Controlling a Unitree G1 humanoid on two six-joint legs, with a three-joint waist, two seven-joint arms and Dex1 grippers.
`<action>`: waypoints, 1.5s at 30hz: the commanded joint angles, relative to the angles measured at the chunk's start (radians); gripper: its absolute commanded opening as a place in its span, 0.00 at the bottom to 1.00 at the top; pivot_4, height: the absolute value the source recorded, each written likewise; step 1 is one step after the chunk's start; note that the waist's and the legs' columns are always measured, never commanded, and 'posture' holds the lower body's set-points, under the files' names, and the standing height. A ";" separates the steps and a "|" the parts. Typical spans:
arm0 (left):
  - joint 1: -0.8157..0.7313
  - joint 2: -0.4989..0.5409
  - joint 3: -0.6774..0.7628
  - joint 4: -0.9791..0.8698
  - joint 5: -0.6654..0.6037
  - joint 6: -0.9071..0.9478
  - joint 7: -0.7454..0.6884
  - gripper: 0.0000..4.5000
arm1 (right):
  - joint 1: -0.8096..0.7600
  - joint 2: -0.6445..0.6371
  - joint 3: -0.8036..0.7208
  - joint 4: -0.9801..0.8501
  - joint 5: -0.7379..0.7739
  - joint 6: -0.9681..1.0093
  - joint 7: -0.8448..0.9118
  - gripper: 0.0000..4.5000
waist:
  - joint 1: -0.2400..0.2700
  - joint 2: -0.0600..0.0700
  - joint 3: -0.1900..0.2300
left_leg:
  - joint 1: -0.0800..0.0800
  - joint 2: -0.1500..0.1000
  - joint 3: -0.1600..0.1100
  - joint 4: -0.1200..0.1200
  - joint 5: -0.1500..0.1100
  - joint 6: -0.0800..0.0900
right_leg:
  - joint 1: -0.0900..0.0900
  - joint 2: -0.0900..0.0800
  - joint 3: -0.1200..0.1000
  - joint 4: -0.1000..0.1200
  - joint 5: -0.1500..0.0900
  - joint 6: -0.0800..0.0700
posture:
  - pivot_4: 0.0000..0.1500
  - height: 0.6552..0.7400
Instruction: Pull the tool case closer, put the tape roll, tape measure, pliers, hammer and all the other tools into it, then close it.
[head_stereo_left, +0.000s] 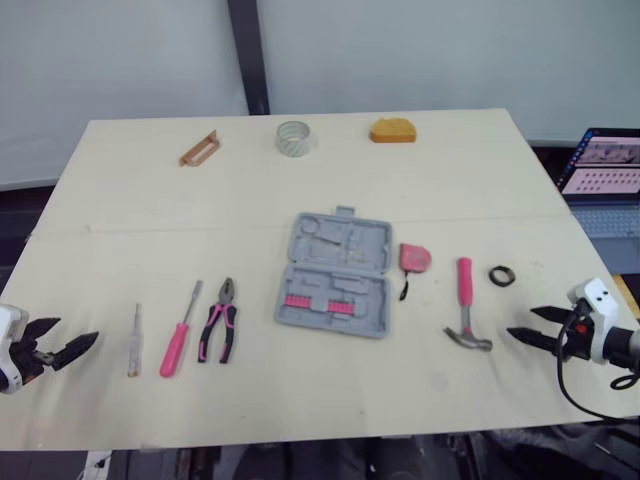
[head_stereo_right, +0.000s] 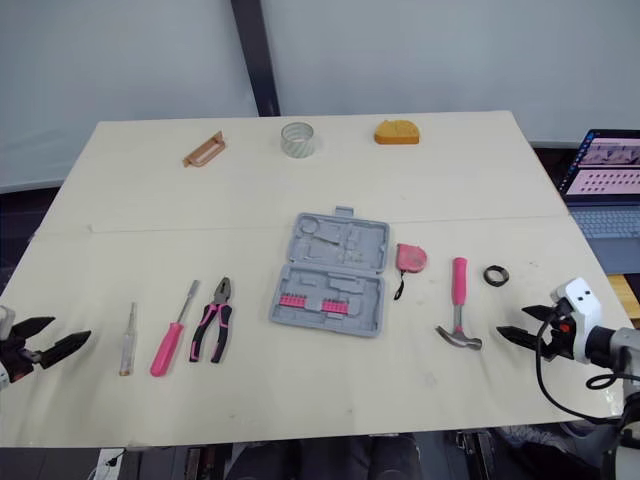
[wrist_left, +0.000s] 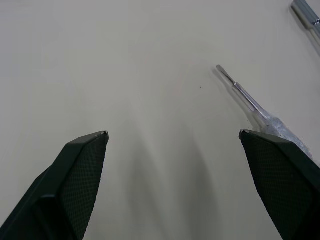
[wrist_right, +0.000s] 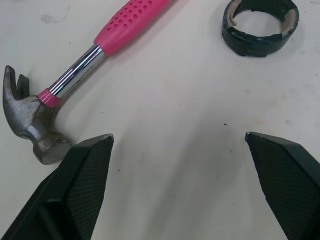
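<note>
Head stereo pair facing forward and down over the whole table (head_stereo_left: 300, 400), wrist cameras close to its surface, right wrist view shares hammer (wrist_right: 75, 73) and black tape roll (wrist_right: 257, 47) with head views, left the clear-handled screwdriver (wrist_left: 245, 97)

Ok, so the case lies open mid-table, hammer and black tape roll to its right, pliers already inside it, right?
No. The pliers are not inside the tool case; the left eye view shows them on the table to its left, beside the pink screwdriver. The rest holds: case open, hammer and black tape roll to its right.
</note>
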 joint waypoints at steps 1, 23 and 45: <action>-0.004 0.023 0.009 0.015 0.004 -0.038 -0.004 1.00 | 0.026 -0.020 -0.072 -0.127 0.096 0.124 0.016 0.99 | 0.002 0.000 0.000 | 0.000 0.000 0.000 0.000 0.000 0.000 | 0.000 0.000 0.000 0.000 0.000 0.000 | 1.00 1.00; -0.566 -0.423 -0.498 -0.453 0.098 0.306 0.105 0.70 | -0.049 0.327 0.186 -0.713 0.053 0.350 -0.388 0.35 | 0.010 -0.002 -0.001 | -0.009 0.000 -0.001 0.007 0.000 0.000 | -0.008 0.002 0.002 0.008 0.001 -0.001 | 1.00 1.00; -0.715 -0.550 -0.587 -0.043 0.264 0.064 0.156 0.01 | -0.143 0.413 0.303 -0.596 -0.087 0.296 -0.455 0.00 | 0.007 -0.002 -0.001 | -0.016 0.000 -0.004 0.013 0.000 0.000 | -0.013 0.002 0.001 0.008 0.001 -0.001 | 1.00 1.00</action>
